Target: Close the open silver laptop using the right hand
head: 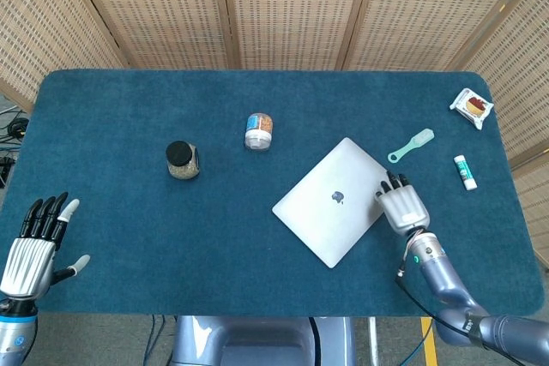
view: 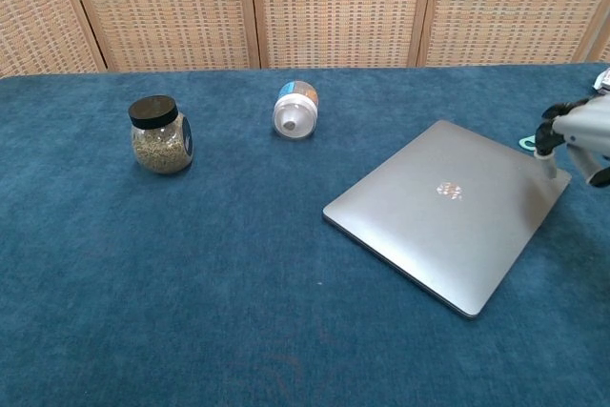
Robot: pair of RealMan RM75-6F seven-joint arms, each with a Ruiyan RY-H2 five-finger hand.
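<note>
The silver laptop (head: pixel 333 200) (view: pixel 450 211) lies shut and flat on the blue table, its logo facing up. My right hand (head: pixel 403 207) (view: pixel 578 133) hovers over the laptop's right edge, lifted a little off the lid, fingers mostly curled and holding nothing. My left hand (head: pixel 36 242) stays at the table's near left corner, fingers spread and empty; the chest view does not show it.
A dark-lidded jar (head: pixel 182 160) (view: pixel 161 134) stands left of centre. A small jar (head: pixel 258 130) (view: pixel 295 108) lies on its side behind the laptop. A green brush (head: pixel 411 145), a white tube (head: pixel 465 171) and a snack packet (head: pixel 472 107) lie at the right.
</note>
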